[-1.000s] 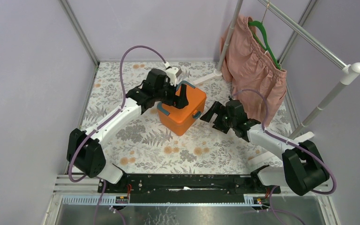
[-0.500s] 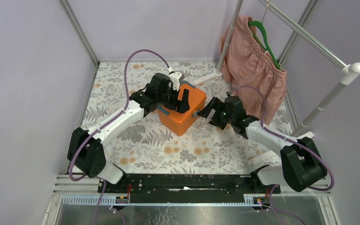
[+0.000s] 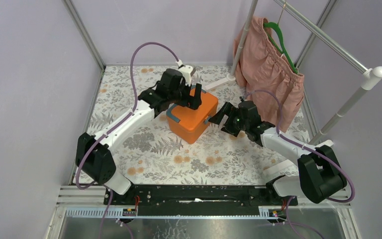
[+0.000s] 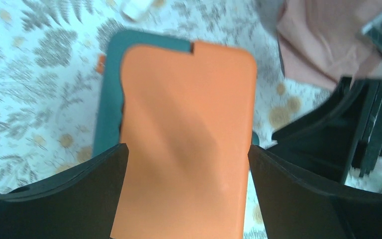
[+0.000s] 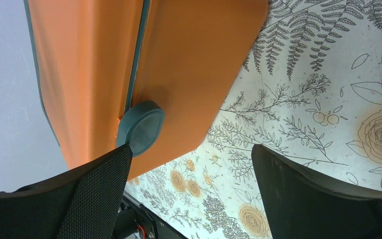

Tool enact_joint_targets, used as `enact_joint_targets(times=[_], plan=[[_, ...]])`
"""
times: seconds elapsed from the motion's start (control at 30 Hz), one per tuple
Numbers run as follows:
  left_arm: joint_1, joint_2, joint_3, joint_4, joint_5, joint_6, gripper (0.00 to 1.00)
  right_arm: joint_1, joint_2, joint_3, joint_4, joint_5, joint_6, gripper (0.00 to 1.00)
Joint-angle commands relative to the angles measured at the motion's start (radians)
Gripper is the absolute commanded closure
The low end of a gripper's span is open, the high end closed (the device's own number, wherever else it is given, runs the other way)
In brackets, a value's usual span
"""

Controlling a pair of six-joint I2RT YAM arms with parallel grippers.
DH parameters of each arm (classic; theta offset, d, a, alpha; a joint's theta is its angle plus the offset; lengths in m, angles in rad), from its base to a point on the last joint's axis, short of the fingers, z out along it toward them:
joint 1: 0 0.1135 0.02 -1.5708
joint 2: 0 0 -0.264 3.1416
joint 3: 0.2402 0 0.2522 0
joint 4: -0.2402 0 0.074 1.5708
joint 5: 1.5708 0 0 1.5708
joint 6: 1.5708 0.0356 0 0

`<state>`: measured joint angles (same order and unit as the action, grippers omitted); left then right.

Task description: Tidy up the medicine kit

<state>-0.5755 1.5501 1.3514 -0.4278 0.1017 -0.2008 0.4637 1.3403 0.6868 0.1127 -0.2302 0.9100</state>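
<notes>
Straddling the closed medicine kit (image 3: 193,115), on the desk toward its far edge, left fingers (image 4: 54,199) sit spread, gripping nothing; right fingers (image 5: 79,199) likewise released beside teal latch (image 5: 140,127). Advice: steady lid, hook latch squarely before prying.

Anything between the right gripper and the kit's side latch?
Nothing visible. The right gripper is open beside the medicine kit; its teal latch sits right at one fingertip, unobstructed.

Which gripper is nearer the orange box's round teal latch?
Right. The right gripper sits beside the latch, nearly touching it; the left gripper is above the medicine kit.
</notes>
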Motion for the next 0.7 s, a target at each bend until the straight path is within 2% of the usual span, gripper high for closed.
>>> enact_joint_targets(times=[0.0,0.2,0.37,0.67], plan=[[0.059,0.045,0.092,-0.004,-0.084,0.003,0.01,0.001,-0.002,0.046,0.018,-0.017,-0.011,0.0],[0.142,0.126,0.109,0.002,-0.029,0.025,0.01,0.0,-0.005,0.048,0.012,-0.013,-0.016,0.0],[0.144,0.181,0.095,0.002,0.056,0.056,0.01,0.001,-0.002,0.055,0.003,-0.009,-0.02,0.0],[0.144,0.2,0.032,0.004,0.097,0.073,0.03,0.0,0.007,0.059,0.002,-0.002,-0.02,0.0]])
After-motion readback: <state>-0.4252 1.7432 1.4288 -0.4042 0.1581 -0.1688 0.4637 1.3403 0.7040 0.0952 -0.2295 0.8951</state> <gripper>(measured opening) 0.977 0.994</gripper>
